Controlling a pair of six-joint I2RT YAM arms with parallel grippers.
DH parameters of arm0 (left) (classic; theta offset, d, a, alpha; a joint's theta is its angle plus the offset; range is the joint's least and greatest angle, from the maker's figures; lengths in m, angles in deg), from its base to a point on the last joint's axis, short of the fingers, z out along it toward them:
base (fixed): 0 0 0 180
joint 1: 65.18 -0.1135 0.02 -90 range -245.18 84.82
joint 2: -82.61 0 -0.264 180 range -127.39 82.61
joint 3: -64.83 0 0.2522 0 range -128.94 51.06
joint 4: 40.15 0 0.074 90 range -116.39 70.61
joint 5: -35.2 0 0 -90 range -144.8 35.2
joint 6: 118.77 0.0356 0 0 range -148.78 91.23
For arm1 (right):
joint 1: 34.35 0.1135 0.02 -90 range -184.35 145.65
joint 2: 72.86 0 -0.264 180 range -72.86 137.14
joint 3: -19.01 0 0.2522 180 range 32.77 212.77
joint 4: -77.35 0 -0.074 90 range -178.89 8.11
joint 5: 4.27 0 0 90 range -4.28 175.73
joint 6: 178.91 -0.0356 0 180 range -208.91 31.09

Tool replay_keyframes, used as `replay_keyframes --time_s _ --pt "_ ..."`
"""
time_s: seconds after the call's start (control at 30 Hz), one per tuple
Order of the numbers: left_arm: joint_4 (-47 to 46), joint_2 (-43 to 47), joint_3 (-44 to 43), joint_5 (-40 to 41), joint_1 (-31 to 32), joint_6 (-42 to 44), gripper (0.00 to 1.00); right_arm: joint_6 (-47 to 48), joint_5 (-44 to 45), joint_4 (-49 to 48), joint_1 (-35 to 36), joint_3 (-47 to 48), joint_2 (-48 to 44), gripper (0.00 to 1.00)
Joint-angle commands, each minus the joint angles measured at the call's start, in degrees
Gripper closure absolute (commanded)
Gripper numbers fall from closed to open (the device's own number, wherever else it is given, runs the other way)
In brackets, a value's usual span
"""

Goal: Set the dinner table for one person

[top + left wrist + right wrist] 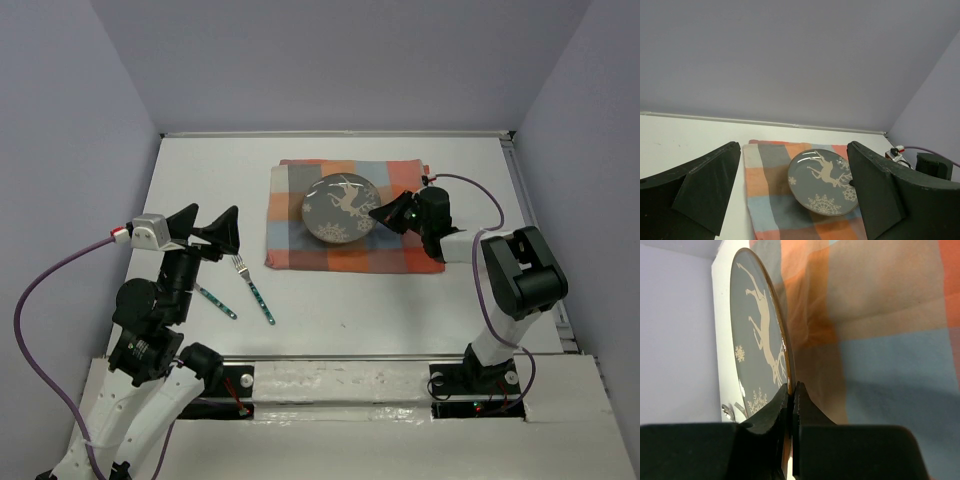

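Note:
A grey plate (340, 208) with a white reindeer and snowflakes hangs just over the orange-and-blue checkered cloth (300, 250) and casts a shadow on it. My right gripper (385, 215) is shut on the plate's right rim. In the right wrist view the plate (757, 335) stands edge-on with its rim pinched in the gripper (792, 387). My left gripper (207, 226) is open and holds nothing, raised over the left of the white dinner table (200, 165). The left wrist view looks past that gripper (792, 165) at the plate (822, 180) and cloth (765, 200).
A fork (252, 287) with a teal patterned handle lies on the table left of the cloth. Beside it lies another teal-handled utensil (216, 302), its head hidden under my left arm. A raised rail runs along the table's back and right edges.

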Motion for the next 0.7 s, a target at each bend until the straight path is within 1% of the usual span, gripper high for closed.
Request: replay_keyframes --time_s 0.0,0.07,0.13,0.2,0.23,0.27,0.33,0.37,0.4,0.43,0.47,0.53,0.6,0.63,0.67 --pt "-2.11 -0.7 -0.07 -0.58 -0.3 1.01 0.01 -1.03 -3.45 -9.14 -0.56 2.55 2.22 0.96" --pt "-2.02 -0.78 -0.07 -0.4 -0.3 1.1 0.01 -0.59 -4.15 -7.91 -0.56 3.08 3.71 0.88" --pt "-2.11 -0.7 -0.07 -0.32 -0.22 1.1 0.01 0.81 -4.16 -6.24 -0.56 3.0 4.34 0.67" --pt "-2.11 -0.78 -0.07 -0.32 -0.3 1.1 0.01 2.22 -3.81 -4.31 -0.56 2.99 4.16 0.6" --pt "-2.11 -0.7 -0.07 -0.32 -0.22 1.1 0.01 2.92 -2.59 -1.51 -0.56 2.99 3.9 0.56" --pt "-2.11 -0.7 -0.07 -0.4 -0.3 1.01 0.01 4.58 -1.88 -0.27 -0.56 2.73 3.46 0.42" --pt "-2.11 -0.7 -0.07 -0.49 -0.3 1.01 0.01 6.78 1.02 4.39 -0.56 2.82 0.92 0.3" --pt "-2.11 -0.7 -0.07 -0.67 -0.22 0.92 0.01 8.88 1.99 7.28 -0.56 2.73 -1.61 0.18" --pt "-2.11 -0.7 -0.07 -0.67 -0.3 0.84 0.01 10.12 4.26 8.96 -0.56 2.73 -3.03 0.13" --pt "-2.11 -0.7 -0.07 -0.75 -0.3 0.84 0.01 12.83 5.41 10.63 -0.56 2.91 -4.61 0.1" --pt "-2.11 -0.61 -0.07 -0.93 -0.3 0.75 0.01 12.86 6.47 12.56 -0.56 3.08 -6.19 0.08" --pt "-2.11 -0.43 -0.07 -1.28 -0.3 0.57 0.01 16.89 10.07 17.75 -0.56 3.35 -11.55 0.07" --pt "-2.2 0.01 -0.07 -1.63 -0.3 0.4 0.01 21.02 13.05 21.44 -0.56 3.61 -15.68 0.08" --pt "-2.28 0.18 0.02 -2.16 -0.3 0.22 0.01 22.42 15.33 26.15 -0.56 3.87 -17.88 0.09" --pt "-2.46 0.62 0.02 -2.25 -0.3 0.13 0.01 25.48 22.49 28.64 -0.56 4.13 -22.68 0.14"
